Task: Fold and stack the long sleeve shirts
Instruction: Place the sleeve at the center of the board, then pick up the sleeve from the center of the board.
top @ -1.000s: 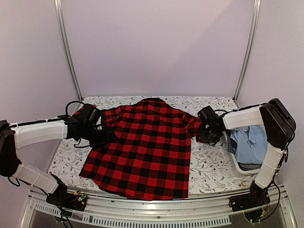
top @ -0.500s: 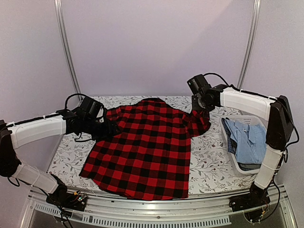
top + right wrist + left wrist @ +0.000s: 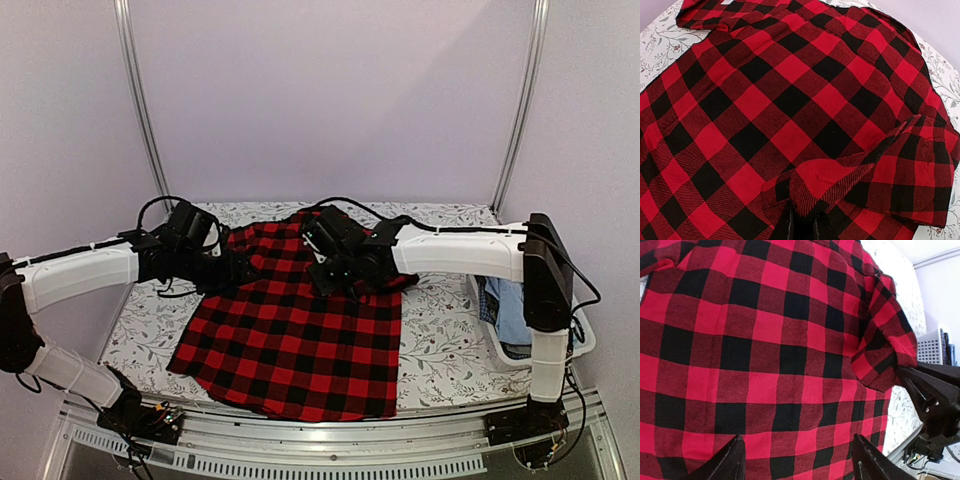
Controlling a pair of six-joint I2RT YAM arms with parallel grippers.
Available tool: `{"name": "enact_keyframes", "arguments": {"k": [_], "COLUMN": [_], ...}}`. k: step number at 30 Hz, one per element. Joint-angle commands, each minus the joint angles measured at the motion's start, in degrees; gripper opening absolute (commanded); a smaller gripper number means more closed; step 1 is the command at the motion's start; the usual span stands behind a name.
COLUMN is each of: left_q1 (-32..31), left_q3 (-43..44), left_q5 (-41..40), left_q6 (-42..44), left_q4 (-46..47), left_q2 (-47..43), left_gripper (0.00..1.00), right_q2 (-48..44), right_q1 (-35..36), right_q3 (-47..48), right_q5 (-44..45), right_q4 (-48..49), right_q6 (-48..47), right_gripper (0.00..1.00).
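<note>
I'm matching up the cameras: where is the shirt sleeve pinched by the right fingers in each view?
Top external: sleeve mid-table, draped across the shirt.
Left wrist: sleeve right of centre, cuff end.
Right wrist: sleeve bottom centre, bunched.
Shared landmark: floral table cover, beside the shirt in all three.

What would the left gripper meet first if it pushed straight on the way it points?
Most likely the checked shirt: its cloth fills the space ahead of the open left gripper. Depth is unclear.
</note>
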Motion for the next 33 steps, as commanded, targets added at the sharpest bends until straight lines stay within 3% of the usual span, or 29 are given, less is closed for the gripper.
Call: {"name": "enact_keyframes", "arguments": {"k": [1,3,7,17,22,27,33], "left_q1": [-0.78,-0.73,-1.1,-7.22,-14.23,-20.08,-24.18], "left_q3": [-2.2,-3.0,-4.02,5.46,12.58,20.87,30.57], "left_q5": [5.31,7.28,10.0,5.6,-3.11,-11.62,-20.53], "left_q6": [-0.61,-1.63,-3.53,0.0,2.47,4.67,6.15], "left_q4": [5.72,8.51,14.19,13.09,7.38,0.82,-8.3], "left_q2": [0.7,2.01,5.58,18.81,24.08,30.72,38.94], "left_gripper": [0.73,0.73,0.74,0.73,0.73,0.73,0.72], "right_q2": [-3.14,-2.98,-5.0,-18.62,-27.13,-36.95,-41.69], "right_q1": [-1.59,-1.63,-2.56,-5.56,-6.5,-8.03,-8.05], "right_q3": [0.09,-0.08,-1.45,-13.17,-22.35,-30.0,-33.73], "right_q5": [-8.9,-10.97,-12.47,-9.42,-4.98,-2.19,0.86], "right_q4": [3.29,3.18,3.26,7.38,13.73,18.95,18.95], "right_q6": [1.49,1.77,3.17,6.24,7.98,9.01,7.55], "right_gripper": [0.2,0.41,0.56,0.59,0.58,0.63,0.67]}}
